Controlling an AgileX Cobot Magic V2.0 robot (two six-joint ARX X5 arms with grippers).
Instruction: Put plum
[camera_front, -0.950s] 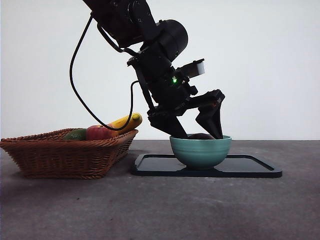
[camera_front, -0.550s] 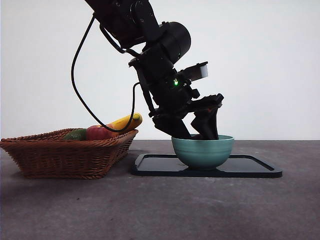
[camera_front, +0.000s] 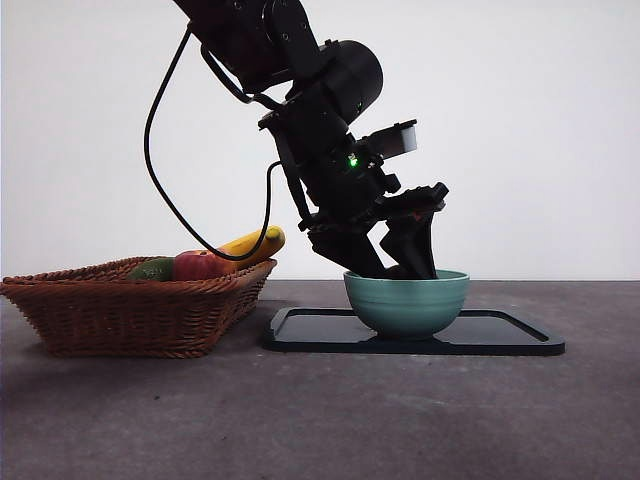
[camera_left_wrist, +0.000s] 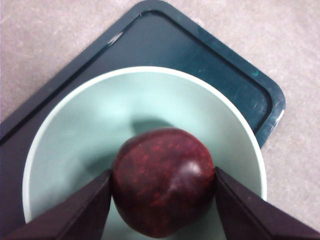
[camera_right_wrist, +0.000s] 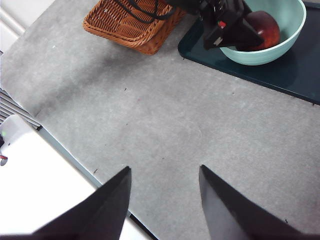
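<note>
The plum (camera_left_wrist: 162, 180), glossy dark maroon, lies inside the pale green bowl (camera_left_wrist: 145, 70), which stands on the dark tray (camera_left_wrist: 200, 55). My left gripper (camera_left_wrist: 162, 172) reaches down into the bowl, and its two jaws press against the plum's two sides. In the front view this gripper (camera_front: 395, 265) dips into the bowl (camera_front: 405, 300), and the plum is hidden behind the rim and jaws. The right wrist view shows the plum (camera_right_wrist: 262, 27) in the bowl (camera_right_wrist: 280, 50). My right gripper (camera_right_wrist: 165, 169) is open and empty, high above the bare table.
A wicker basket (camera_front: 130, 310) stands left of the tray (camera_front: 500, 335) and holds a banana (camera_front: 250, 243), a red apple (camera_front: 200, 265) and a green fruit (camera_front: 150, 269). A black cable hangs from the left arm over the basket.
The left gripper's jaws have drawn together around the plum in the bowl. The bowl has shifted slightly to the right on the tray.
</note>
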